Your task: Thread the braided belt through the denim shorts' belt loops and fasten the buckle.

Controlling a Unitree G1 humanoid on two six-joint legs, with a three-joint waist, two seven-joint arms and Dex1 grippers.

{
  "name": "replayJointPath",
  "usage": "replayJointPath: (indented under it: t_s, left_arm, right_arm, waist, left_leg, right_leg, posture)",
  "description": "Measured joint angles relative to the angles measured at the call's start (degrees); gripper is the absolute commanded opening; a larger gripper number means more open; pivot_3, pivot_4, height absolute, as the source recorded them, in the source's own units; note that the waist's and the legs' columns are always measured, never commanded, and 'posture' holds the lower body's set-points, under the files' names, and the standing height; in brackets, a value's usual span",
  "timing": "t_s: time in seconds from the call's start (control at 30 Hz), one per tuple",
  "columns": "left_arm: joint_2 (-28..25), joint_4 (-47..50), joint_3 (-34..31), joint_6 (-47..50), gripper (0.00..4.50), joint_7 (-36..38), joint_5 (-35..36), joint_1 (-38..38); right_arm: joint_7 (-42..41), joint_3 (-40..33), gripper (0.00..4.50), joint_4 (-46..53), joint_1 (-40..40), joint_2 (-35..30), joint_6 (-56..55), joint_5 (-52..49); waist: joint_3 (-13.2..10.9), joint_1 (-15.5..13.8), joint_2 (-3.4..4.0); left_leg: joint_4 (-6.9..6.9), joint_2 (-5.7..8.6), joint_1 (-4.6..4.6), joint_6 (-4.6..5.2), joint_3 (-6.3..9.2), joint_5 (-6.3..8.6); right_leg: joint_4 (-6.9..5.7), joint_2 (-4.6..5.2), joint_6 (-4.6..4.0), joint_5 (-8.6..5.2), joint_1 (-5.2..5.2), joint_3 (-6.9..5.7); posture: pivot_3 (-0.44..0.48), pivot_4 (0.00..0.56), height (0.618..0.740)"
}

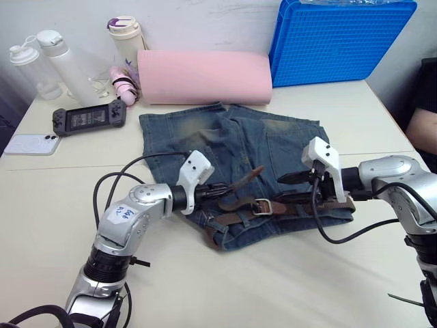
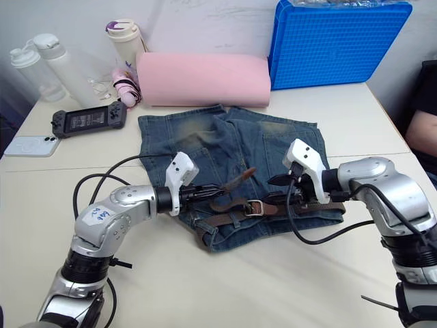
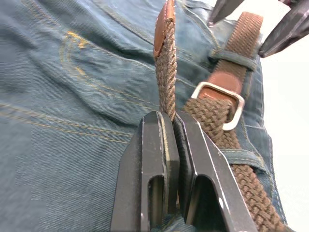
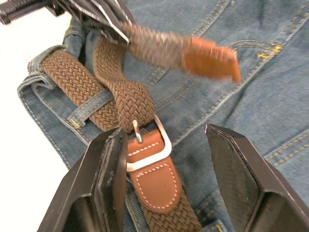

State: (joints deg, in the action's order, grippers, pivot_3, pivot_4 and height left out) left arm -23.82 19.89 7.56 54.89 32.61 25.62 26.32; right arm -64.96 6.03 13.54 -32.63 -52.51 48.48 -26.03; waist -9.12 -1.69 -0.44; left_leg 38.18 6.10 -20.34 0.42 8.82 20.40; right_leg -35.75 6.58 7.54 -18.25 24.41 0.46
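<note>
The denim shorts [image 1: 239, 143] lie flat mid-table, waistband toward me. The braided belt [image 1: 304, 205] runs along the waistband under a belt loop [image 4: 91, 108], and its strap passes through the silver buckle [image 1: 262, 206]. My left gripper [image 3: 168, 118] is shut on the belt's free end, which sticks up with its leather tip [image 4: 210, 60] raised over the shorts. My right gripper [image 4: 164, 130] is open just above the buckle [image 4: 149, 150], one finger on each side of it, holding nothing.
A pink roll [image 1: 205, 76] lies behind the shorts and a blue crate [image 1: 341, 37] stands at the back right. Bottles [image 1: 68, 65], a game controller [image 1: 89, 117] and a phone [image 1: 31, 144] sit at the back left. A person's arm [image 1: 423, 116] shows at the right edge.
</note>
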Motion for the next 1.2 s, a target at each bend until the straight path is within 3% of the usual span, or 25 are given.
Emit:
replayJointPath:
  t_s: [0.1, 0.23, 0.53, 1.2]
  left_arm:
    - [-1.75, 0.25, 0.05, 0.38, 0.00, 0.08, 0.00, -0.85]
    - [-11.68, 1.59, 6.97, -9.49, 0.00, 2.77, -8.56, -2.50]
    - [-14.88, 1.56, 11.75, -25.44, 0.00, 4.63, -19.46, -6.46]
    - [-14.20, 1.68, 13.19, -29.61, 0.00, 7.76, -26.10, -7.58]
  right_arm:
    - [0.20, 1.21, 1.93, 0.58, 0.06, 0.01, -2.45, 1.68]
    - [0.42, 4.42, 0.06, 1.14, 0.34, 1.68, -4.88, 3.30]
    - [1.10, 5.63, 0.06, 1.13, 0.45, 5.52, -5.77, 3.57]
    - [-2.13, 10.01, 0.06, -4.26, 0.29, 6.87, -7.10, 5.69]
  waist:
    - [0.00, 0.06, 0.00]
    - [-0.01, 0.27, -0.02]
    - [0.00, 0.01, -0.02]
    - [0.01, 0.03, -0.02]
  left_leg:
    - [0.00, -0.01, 0.00, 0.00, 0.01, 0.00]
    - [-0.06, -0.04, 0.04, -0.02, -0.06, 0.00]
    - [-0.03, -0.01, 0.03, 0.00, -0.03, 0.00]
    - [0.01, 0.02, 0.04, 0.02, -0.04, -0.02]
  right_leg:
    - [0.00, 0.00, 0.00, 0.00, 0.00, 0.00]
    - [0.01, 0.01, 0.00, 0.00, 0.02, 0.03]
    - [-0.01, 0.02, -0.01, 0.00, -0.01, 0.02]
    - [-0.09, 0.01, -0.01, 0.00, -0.01, 0.02]
  posture:
    - [0.000, 0.150, 0.740]
    - [0.000, 0.150, 0.740]
    - [0.000, 0.150, 0.740]
    - [0.000, 0.150, 0.740]
